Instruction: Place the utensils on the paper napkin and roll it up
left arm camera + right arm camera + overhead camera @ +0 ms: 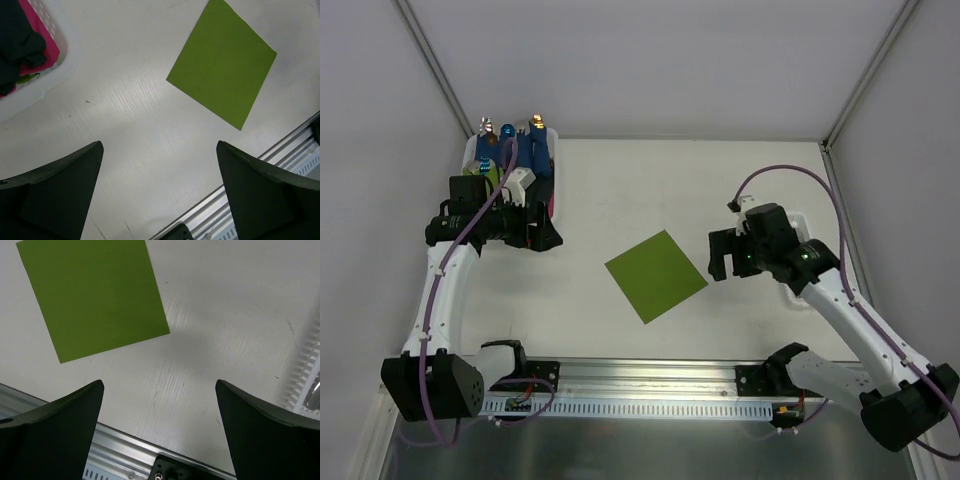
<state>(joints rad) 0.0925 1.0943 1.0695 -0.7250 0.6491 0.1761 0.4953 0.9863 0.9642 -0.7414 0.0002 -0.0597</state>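
The lime-green paper napkin (656, 276) lies flat and bare on the white table, turned like a diamond. It also shows in the left wrist view (222, 62) and the right wrist view (95, 295). My left gripper (544, 236) is open and empty, left of the napkin, beside a basket; its jaws stand wide over bare table (159, 143). My right gripper (720, 260) is open and empty just right of the napkin, jaws wide (159, 382). No utensil shows clearly; a small silver bit (314, 396) lies in a white slotted tray at the right edge.
A white basket (552, 135) at the back left holds blue tube bundles (532, 150) and pink and dark items (47, 42). A white tray (803, 216) sits mostly hidden under my right arm. A metal rail (650, 385) runs along the near edge.
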